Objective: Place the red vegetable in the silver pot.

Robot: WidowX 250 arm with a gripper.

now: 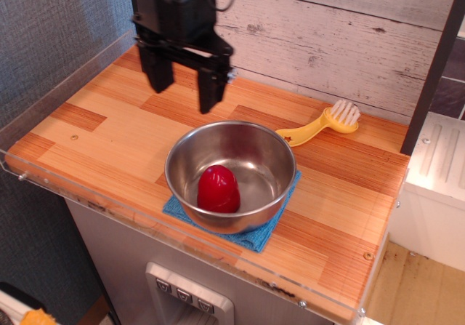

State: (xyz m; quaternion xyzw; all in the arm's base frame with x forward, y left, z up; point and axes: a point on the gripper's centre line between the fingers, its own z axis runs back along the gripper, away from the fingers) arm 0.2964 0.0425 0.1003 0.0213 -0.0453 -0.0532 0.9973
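Observation:
The red vegetable [219, 190] is a small glossy red dome. It stands upright inside the silver pot [276, 150], near the front left of its floor. The pot is a shiny steel bowl sitting on a blue cloth [256, 238] at the front middle of the wooden counter. My gripper [183, 96] is open and empty. It hangs above the counter behind and to the left of the pot, well clear of its rim, with both black fingers [209, 89] pointing down.
A yellow brush with white bristles [324, 124] lies right of the pot near the back wall. A clear plastic lip [167, 230] runs along the counter's front and right edges. A white plank wall stands behind. A dark post [436, 70] stands at the right.

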